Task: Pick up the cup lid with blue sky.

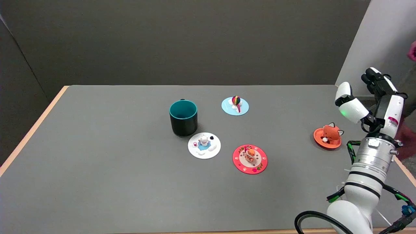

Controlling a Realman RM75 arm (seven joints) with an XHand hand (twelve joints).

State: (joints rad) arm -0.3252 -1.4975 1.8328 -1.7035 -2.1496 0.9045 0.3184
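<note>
Four round lids lie on the grey bench (pixel 97 169) around a dark teal mug (pixel 183 117): white just front-right, sky-blue lid with a striped balloon knob (pixel 235 106) right (behind it a little), red farther front-right, orange far right. Beyond, the black-and-white right hand (pixel 370 94) hangs raised, fingers apart, holding nothing.

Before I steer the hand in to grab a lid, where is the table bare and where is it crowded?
Bare: the whole left of the table, left of the teal cup, and the near strip. Also between the red lid and the orange lid. Crowded: the cup, the white lid, the red lid and the light blue lid cluster mid-table.
</note>
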